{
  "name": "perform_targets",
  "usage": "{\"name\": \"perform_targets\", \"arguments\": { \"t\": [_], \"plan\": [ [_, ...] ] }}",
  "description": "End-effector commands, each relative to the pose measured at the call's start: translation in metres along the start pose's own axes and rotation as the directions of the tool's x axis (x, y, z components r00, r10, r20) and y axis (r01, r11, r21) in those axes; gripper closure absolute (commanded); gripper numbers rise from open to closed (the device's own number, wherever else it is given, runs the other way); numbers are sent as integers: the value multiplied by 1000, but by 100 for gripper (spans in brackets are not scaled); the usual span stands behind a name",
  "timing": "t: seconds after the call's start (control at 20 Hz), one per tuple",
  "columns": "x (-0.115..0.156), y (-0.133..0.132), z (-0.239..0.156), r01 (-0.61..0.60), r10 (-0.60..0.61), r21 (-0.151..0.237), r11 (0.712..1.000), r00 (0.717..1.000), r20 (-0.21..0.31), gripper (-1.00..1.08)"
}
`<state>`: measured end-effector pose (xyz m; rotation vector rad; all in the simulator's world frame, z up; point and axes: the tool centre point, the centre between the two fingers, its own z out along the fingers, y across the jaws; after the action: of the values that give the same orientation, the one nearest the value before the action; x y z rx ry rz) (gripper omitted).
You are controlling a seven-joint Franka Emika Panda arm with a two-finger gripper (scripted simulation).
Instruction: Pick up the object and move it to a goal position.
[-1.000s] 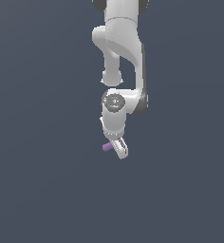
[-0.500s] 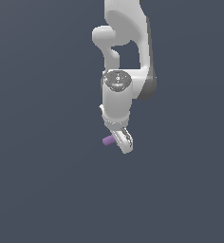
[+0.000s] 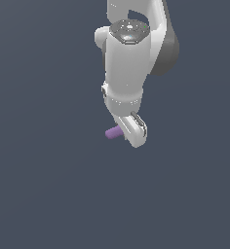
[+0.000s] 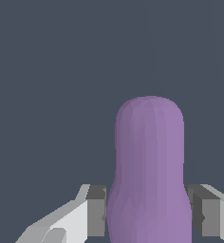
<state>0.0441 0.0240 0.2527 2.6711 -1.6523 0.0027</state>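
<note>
Plain dark grey-blue background throughout. The end effector [image 3: 132, 132] is closed on the capsule [image 3: 113, 132], which juts toward the exterior view's left. Only the wrist view shows both fingers [image 4: 96, 211] pressing its sides.

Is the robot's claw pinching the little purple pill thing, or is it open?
Pinching it. In the wrist view the smooth light-purple capsule fills the gap between both grey pads of the white gripper.

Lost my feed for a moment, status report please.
Claw shut on purple capsule, pads on both sides. Capsule pokes out toward the exterior view's left. Nothing in the way.
</note>
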Motion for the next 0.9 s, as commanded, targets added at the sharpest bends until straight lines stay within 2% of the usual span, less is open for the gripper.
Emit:
{"name": "perform_targets", "arguments": {
  "t": [0.0,0.4,0.85],
  "plan": [
    [0,-5,-26,0,0,-1,1000,1000,0,108],
    [1,-22,-97,1,-1,-1,1000,1000,0,108],
    [2,-33,-136,2,-2,0,1000,1000,1,108]
  ]
}}
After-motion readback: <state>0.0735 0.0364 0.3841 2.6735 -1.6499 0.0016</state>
